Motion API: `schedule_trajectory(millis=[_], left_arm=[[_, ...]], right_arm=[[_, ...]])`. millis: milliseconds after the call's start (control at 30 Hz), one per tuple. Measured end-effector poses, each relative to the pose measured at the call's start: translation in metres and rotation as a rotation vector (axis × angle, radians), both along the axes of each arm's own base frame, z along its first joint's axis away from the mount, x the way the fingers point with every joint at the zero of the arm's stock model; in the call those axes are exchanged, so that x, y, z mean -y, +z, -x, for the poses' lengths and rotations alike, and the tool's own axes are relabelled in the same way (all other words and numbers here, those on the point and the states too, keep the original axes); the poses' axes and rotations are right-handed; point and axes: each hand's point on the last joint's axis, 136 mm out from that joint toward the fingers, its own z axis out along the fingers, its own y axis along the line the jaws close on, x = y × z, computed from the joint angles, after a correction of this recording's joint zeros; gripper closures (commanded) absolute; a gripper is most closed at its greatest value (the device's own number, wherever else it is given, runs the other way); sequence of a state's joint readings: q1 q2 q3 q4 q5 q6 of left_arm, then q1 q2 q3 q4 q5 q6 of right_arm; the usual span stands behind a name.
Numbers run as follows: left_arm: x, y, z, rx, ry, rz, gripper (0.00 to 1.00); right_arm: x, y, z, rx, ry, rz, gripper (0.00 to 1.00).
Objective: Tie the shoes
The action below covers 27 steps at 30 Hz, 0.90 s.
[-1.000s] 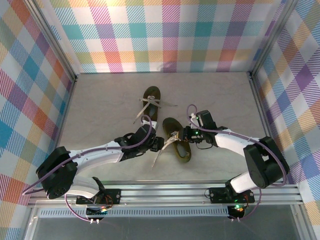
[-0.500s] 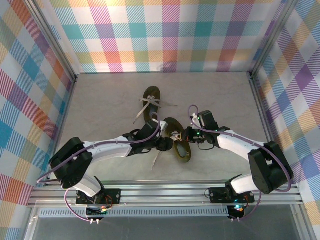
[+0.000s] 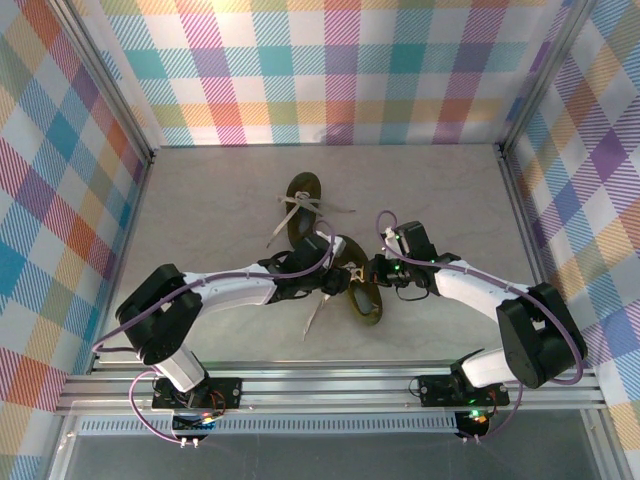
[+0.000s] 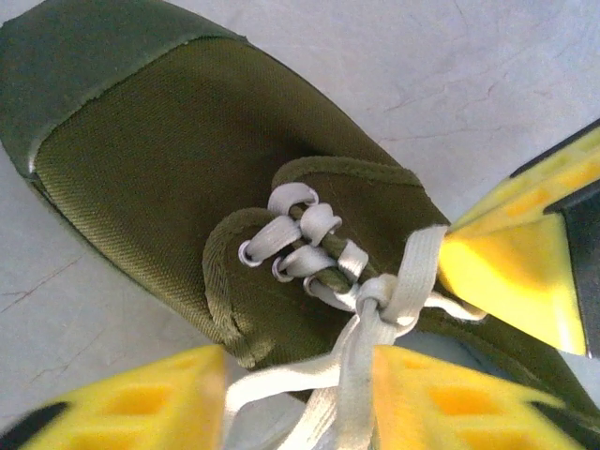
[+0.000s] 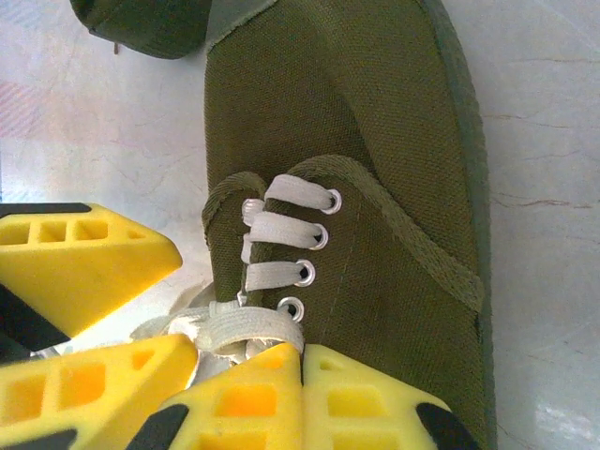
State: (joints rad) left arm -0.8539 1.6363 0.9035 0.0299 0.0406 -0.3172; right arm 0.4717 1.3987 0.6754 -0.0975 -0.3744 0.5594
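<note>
Enclosing shoes [image 3: 303,188], marbled table [image 3: 200,205]: plaid walls [image 3: 340,70].

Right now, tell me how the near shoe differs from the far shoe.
The near shoe has both grippers on it, the right gripper shut on the near shoe's laces and the left gripper open around them; the far shoe lies untouched. The near shoe's laces cross in a knot; the far shoe's laces trail loose sideways. The near shoe slants; the far shoe lies straighter. Both are olive-green canvas.
</note>
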Motion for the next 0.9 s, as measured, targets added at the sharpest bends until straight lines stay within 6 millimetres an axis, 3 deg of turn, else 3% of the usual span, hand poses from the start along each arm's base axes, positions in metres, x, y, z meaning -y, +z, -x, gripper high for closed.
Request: schedule_trajectory(millis=[100, 367, 667, 900], left_arm=[[0.0, 0.0, -0.002, 0.007, 0.002, -0.007, 1.0], [-0.011, -0.002, -0.009, 0.025, 0.051, -0.051, 1.0], [-0.018, 0.016, -0.017, 0.045, 0.078, -0.01, 1.0], [-0.024, 0.01, -0.017, 0.003, 0.08, 0.006, 1.0]], right_arm=[[0.003, -0.001, 0.0, 0.002, -0.001, 0.025, 1.0], [0.019, 0.001, -0.008, 0.052, -0.017, 0.146, 1.0], [0.027, 0.007, -0.013, 0.099, -0.014, 0.228, 1.0], [0.031, 0.008, -0.013, 0.116, -0.002, 0.284, 1.0]])
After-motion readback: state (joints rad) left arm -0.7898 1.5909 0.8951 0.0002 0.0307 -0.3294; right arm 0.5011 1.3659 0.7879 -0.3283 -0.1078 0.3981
